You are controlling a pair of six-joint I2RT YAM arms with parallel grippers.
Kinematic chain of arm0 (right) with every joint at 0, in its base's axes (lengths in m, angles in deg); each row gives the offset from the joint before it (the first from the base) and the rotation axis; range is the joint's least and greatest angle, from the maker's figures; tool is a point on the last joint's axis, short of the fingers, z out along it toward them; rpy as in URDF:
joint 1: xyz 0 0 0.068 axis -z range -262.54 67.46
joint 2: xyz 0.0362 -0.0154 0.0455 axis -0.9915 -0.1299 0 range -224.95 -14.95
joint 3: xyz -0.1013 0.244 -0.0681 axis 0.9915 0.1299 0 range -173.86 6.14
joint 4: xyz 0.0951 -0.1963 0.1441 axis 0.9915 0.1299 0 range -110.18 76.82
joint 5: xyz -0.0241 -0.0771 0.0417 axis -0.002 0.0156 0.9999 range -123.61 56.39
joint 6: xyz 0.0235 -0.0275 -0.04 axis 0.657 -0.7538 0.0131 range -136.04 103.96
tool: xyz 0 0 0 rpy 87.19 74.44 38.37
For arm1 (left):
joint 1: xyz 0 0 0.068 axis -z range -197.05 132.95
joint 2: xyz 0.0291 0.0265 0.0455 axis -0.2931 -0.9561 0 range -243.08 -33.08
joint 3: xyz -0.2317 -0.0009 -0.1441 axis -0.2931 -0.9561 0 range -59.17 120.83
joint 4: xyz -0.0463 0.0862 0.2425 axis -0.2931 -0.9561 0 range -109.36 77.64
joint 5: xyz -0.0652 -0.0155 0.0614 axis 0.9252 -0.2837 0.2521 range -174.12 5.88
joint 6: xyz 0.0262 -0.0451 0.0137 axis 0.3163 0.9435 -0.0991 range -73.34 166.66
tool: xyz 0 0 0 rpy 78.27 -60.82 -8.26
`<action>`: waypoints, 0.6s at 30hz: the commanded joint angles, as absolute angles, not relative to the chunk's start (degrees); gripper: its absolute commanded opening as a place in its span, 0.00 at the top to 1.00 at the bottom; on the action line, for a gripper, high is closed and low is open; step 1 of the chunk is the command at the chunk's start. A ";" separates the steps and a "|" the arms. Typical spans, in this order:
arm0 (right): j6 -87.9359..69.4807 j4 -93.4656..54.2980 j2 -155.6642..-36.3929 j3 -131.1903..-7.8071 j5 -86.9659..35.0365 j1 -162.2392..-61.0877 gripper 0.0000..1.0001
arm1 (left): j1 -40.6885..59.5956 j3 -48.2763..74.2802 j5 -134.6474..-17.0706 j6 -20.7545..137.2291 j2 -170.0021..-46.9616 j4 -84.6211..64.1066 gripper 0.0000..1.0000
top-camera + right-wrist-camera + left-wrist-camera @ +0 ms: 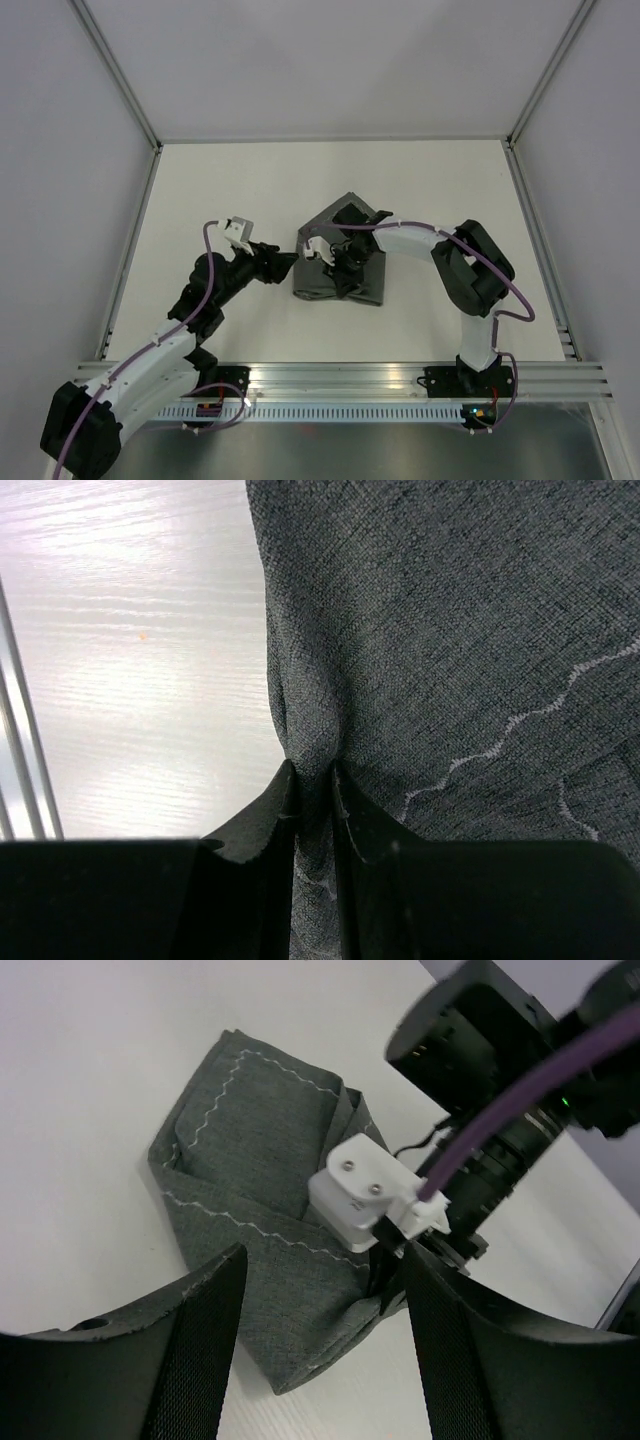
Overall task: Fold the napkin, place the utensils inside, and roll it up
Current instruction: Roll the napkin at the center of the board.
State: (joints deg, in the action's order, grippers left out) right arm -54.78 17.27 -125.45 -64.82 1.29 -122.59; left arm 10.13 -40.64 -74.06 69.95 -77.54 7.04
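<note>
Jaws on the right gripper [313, 778] are pinched tight on a raised ridge of the napkin [450, 630], which sits folded into a lumpy bundle mid-way across the table [220, 190]. Left gripper [325, 1260] hangs spread wide just beside the bundle's left edge, holding nothing.

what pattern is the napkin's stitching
Pale zigzag stitching on the dark grey napkin; clearest in the left wrist view.

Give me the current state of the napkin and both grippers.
napkin: folded into a compact bundle, with one fold pinched up.
left gripper: open and empty, close to the napkin's left side.
right gripper: shut on a raised fold of the napkin.
</note>
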 commanded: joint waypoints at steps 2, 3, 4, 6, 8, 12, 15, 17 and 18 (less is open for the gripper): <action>-61.03 29.73 -131.84 -66.72 6.03 -121.65 1.00 | 16.78 -38.26 -75.69 57.22 -79.82 10.41 0.32; -61.30 30.35 -132.36 -67.07 6.21 -121.47 1.00 | 18.01 -37.81 -76.47 55.20 -81.23 10.49 0.32; -61.83 31.14 -133.41 -67.34 6.56 -120.86 1.00 | 20.20 -37.98 -77.34 54.57 -81.85 11.53 0.32; -62.44 32.02 -134.91 -68.04 7.61 -119.81 1.00 | 22.14 -39.39 -80.50 52.73 -81.86 15.66 0.32; -63.15 33.34 -135.62 -68.39 8.05 -119.28 1.00 | 23.73 -42.53 -83.84 51.59 -80.11 19.70 0.34; -63.41 33.26 -135.97 -68.48 7.09 -118.66 0.99 | 24.44 -46.60 -82.73 44.76 -74.39 27.99 0.34; -63.59 34.13 -136.67 -69.36 7.09 -118.31 0.99 | 28.20 -45.98 -82.46 39.30 -74.73 28.15 0.37; -63.85 34.92 -137.38 -70.15 7.44 -118.13 1.00 | 30.93 -44.76 -83.84 35.78 -77.01 26.67 0.36; -64.03 35.28 -137.99 -70.33 7.53 -118.05 0.99 | 32.33 -44.06 -83.86 31.93 -78.07 25.44 0.36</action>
State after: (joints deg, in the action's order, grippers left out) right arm -59.79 32.73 -133.55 -71.07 12.61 -118.22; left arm 29.04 -46.20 -82.73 43.94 -75.62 22.86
